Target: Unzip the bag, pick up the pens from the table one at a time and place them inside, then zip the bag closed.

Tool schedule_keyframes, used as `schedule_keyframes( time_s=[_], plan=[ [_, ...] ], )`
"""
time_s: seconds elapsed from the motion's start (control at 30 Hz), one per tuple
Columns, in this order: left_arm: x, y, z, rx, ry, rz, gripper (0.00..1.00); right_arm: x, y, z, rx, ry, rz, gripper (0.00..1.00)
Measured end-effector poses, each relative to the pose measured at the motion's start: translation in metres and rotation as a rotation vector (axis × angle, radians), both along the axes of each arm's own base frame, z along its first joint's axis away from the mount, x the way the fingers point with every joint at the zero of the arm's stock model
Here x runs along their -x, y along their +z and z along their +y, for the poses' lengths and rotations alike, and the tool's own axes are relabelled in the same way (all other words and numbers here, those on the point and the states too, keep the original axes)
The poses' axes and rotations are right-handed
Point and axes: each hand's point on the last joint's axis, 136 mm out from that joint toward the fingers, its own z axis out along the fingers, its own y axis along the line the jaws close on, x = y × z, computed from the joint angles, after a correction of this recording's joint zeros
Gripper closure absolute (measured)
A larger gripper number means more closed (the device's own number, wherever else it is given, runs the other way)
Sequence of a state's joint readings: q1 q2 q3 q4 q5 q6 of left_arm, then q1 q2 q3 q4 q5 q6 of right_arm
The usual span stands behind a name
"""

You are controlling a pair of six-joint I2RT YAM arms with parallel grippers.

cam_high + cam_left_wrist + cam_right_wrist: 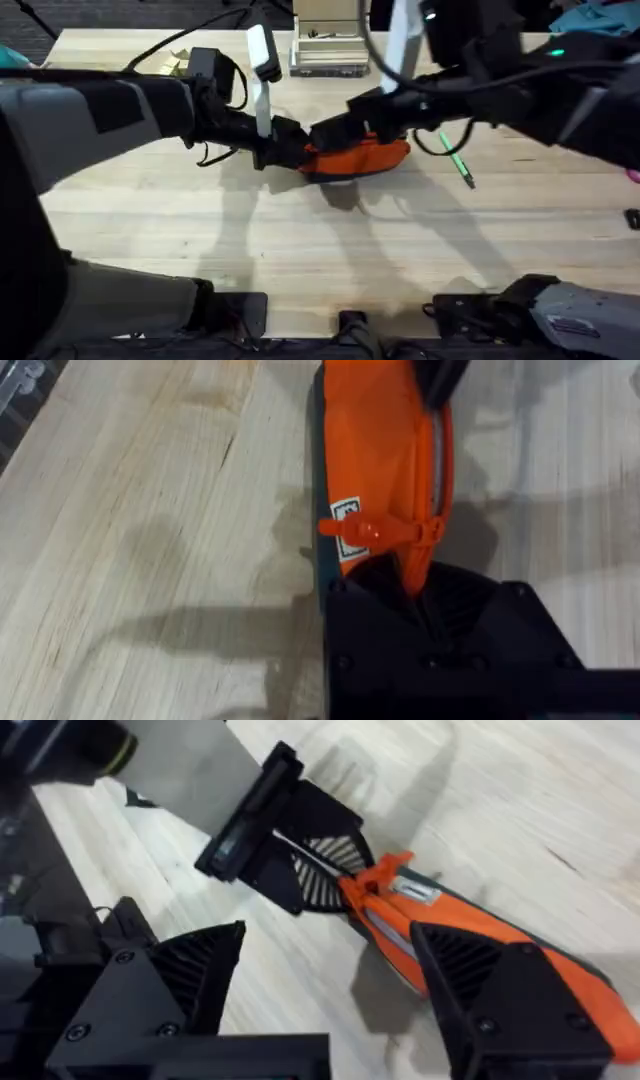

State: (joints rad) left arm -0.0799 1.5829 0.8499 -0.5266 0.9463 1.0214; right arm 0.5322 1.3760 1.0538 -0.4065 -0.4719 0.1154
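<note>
The left gripper (425,595) is clamping one end of the small soft orange fabric pouch (360,158) lying mid-table on the pale wooden tabletop (300,240). The right gripper (330,970), jaws apart, is above it; the pull should be drawn straight along the zipper against that anchor.

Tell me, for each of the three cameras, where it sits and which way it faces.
Overhead: above the arms' bases, looking down and forward over the table; both arms meet at the orange bag, green pen beside it.
Left wrist: on the left arm, looking down at the bag; left gripper grips its end.
Right wrist: on the right arm, facing the bag; right gripper is open above it, left gripper beyond.
All share the bag.
</note>
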Motion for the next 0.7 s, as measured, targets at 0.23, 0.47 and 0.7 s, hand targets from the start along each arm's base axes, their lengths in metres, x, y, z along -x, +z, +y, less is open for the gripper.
schedule_keyframes(
  time_s=[0.23, 0.47, 0.7],
  plan=[
    [0.0, 0.0, 0.0, 0.0, 0.0, 0.0, 0.958, 0.006, 0.01, -0.029, 0.034, -0.023, -0.015, 0.004],
    [0.0, 0.001, 0.0, 0.004, -0.002, 0.0, 0.544, 0.008, 0.009, -0.046, 0.089, -0.048, -0.032, 0.004],
    [0.0, 0.001, 0.0, 0.005, 0.0, 0.003, 0.008, 0.005, 0.007, -0.05, 0.116, -0.052, -0.053, 0.004]
  ],
)
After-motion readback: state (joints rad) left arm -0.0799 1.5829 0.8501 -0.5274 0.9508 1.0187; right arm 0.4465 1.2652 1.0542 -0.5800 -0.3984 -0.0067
